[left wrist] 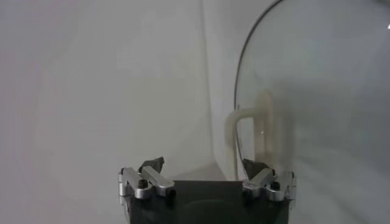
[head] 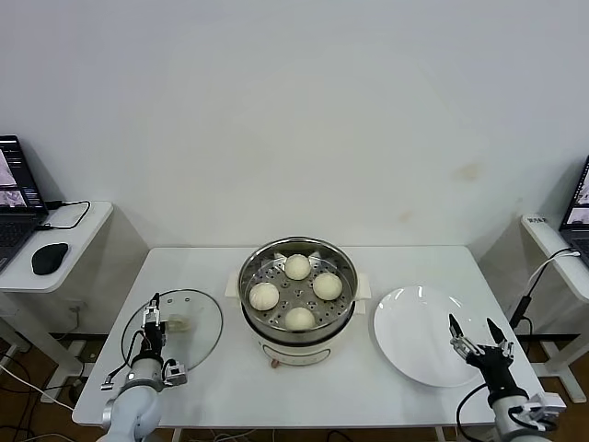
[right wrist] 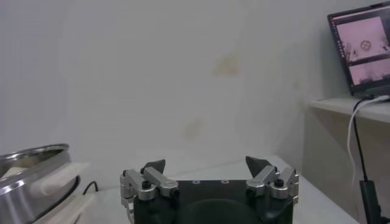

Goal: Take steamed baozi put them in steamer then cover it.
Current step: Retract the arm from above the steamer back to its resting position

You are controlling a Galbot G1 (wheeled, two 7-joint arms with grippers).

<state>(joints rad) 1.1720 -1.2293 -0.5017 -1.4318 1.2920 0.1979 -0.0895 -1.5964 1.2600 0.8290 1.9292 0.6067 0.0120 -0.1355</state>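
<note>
Baozi (head: 297,267) all four on steamer (head: 253,318) tray, covering step next: left gripper (head: 153,323) spread beside glass lid (head: 198,336), to close on lid handle (left wrist: 247,131); right gripper (head: 479,342) spread, idle over plate (head: 405,322).

This is a lab or test room set up for robot trials, not a real kitchen. A plain white table (head: 202,267) stands against a bare white wall (head: 304,110) with a few faint stains. Small white side desks flank it, each carrying an open laptop (head: 17,198) with its screen lit; the left one also has a black mouse (head: 49,258). Loose cables (head: 18,373) trail over the wooden floor. The steamer (head: 296,293) sits on the table alone, with no counter or sink around it.
</note>
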